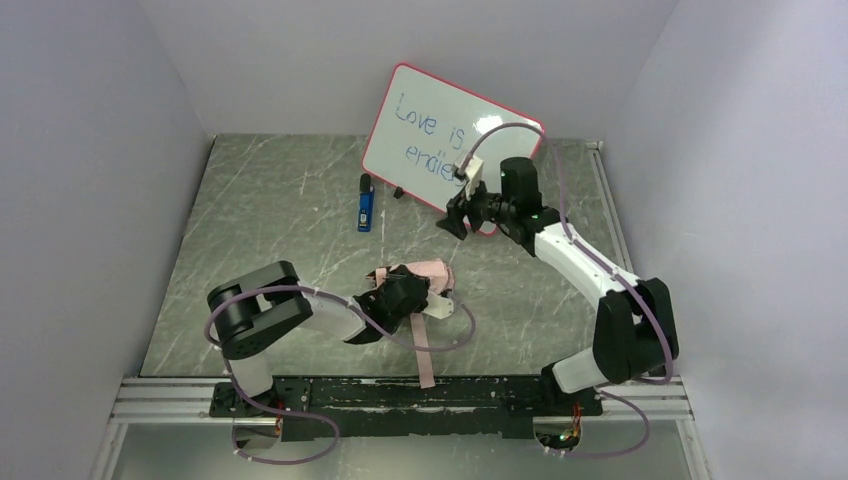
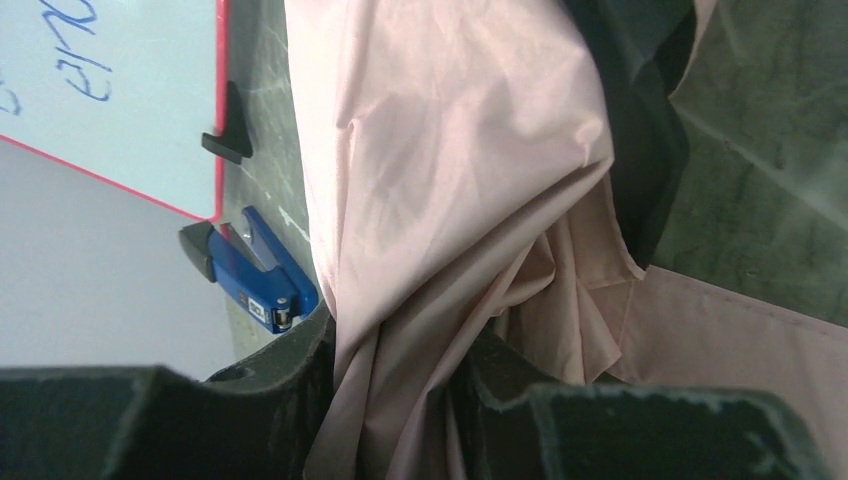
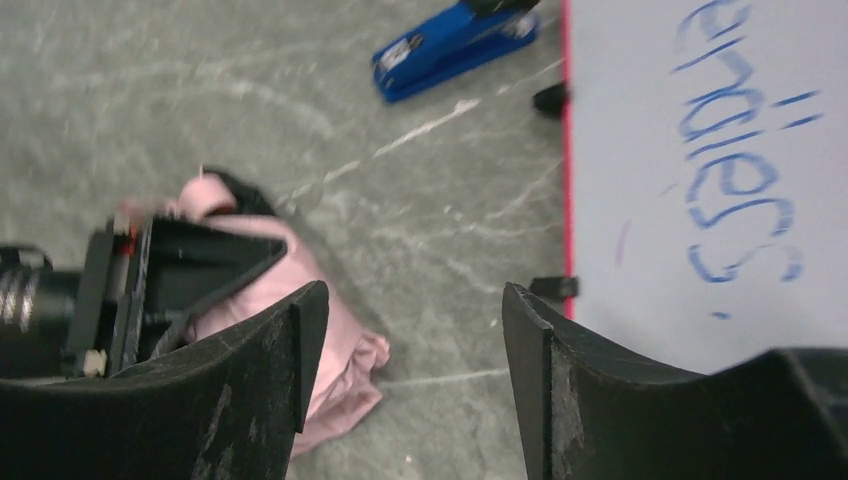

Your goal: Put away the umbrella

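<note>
Near edge: both arm bases are bolted to a metal rail (image 1: 400, 395). A pale pink strap (image 1: 424, 355) trails from the bundle down over that rail; the left wrist view also shows part of it.

Left of centre: the umbrella (image 1: 432, 272) lies collapsed in a loose heap on the grey marbled table (image 1: 280, 200), in front of the left arm. The left gripper (image 1: 405, 293) is on it. Overhead, the grip is hidden by the gripper body. The left wrist camera settles it: a gathered fold of pink fabric runs between the two black fingers (image 2: 150, 420), which pinch it. That view also shows a dark fold in the canopy, unseen overhead. The shaft and handle cannot be made out in any view.

Mid-table: a small blue tool (image 1: 366, 207) with a black end lies flat, well apart from the umbrella and just in front of the board's lower left corner. Its small white label is unreadable.

Just right of centre: the right gripper (image 1: 462, 215) hangs over the table at the board's lower edge. Its wrist camera shows the fingers spread with only bare table between them, and the pink heap beyond.

Far: a red-framed whiteboard (image 1: 420, 120) stands tilted on black feet. Blue handwriting reads "Love is"; the second line begins "endle", with the rest hidden overhead by the right arm.
</note>
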You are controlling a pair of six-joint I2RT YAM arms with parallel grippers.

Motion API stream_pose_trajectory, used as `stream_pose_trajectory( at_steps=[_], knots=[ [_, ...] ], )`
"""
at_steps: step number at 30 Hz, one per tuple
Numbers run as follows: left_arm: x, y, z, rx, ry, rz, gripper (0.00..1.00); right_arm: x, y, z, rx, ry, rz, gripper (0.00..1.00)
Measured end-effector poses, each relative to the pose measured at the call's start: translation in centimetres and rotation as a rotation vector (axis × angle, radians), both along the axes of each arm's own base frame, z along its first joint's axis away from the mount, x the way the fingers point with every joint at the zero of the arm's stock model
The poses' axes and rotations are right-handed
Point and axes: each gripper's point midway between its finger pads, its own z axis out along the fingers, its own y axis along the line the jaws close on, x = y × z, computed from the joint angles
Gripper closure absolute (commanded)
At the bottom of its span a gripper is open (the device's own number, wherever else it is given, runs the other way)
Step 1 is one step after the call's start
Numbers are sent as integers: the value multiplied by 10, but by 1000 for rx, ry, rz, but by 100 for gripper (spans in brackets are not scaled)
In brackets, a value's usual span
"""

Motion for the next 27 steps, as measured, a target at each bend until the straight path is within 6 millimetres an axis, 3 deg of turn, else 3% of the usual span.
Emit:
stream_pose_trajectory(
  at_steps=[5,8,15,27],
  knots=[
    [-3,0,1,14,-78,-25,95,-25,3,-45,-112,88,149,30],
    [-4,0,3,21,-116,-36,95,-34,8,-61,-172,116,239,29],
    [-5,3,4,41,-197,-47,95,-72,33,-85,-296,106,493,29],
    [-9,7,5,63,-237,-60,95,-92,48,-123,-416,184,659,28]
  ],
)
